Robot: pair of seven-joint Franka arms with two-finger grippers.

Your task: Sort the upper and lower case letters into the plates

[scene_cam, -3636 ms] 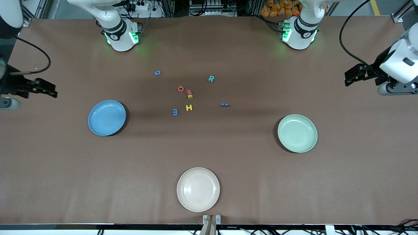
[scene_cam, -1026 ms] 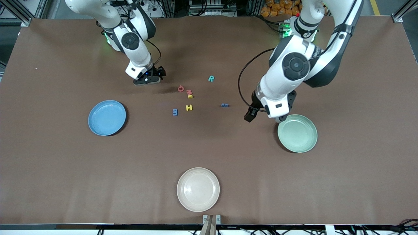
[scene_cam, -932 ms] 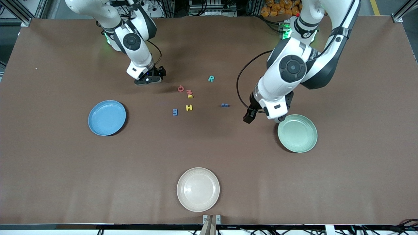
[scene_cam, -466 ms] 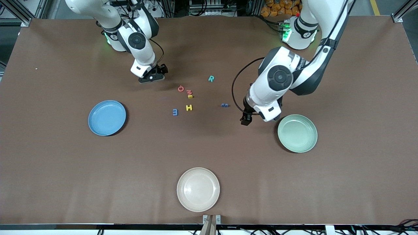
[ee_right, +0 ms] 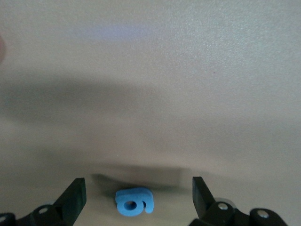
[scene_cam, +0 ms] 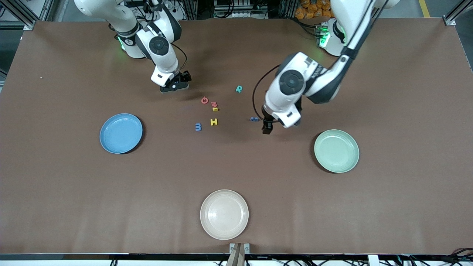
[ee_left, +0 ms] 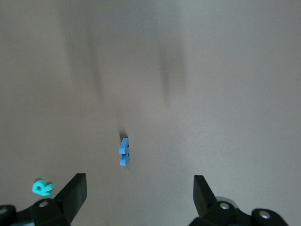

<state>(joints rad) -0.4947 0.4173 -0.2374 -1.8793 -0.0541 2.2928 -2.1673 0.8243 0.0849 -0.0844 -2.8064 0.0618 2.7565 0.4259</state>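
Observation:
Small toy letters lie mid-table: a teal R, a red Q, a pink letter touching a yellow one, a yellow H, a blue m and a blue letter standing on edge. My right gripper is low over a blue g, open, its jaws on either side of the g without touching it. My left gripper hangs open just short of the on-edge blue letter. The blue plate and the mint green plate hold nothing.
A cream plate sits near the table's front edge, nearer the front camera than the letters. The teal R shows beside one left finger. Brown table cloth lies bare between the letters and each plate.
My left gripper swung away from the green plate's rim toward the on-edge blue letter. My right gripper moved a long way toward the letter cluster, over the blue g. Both stayed open.

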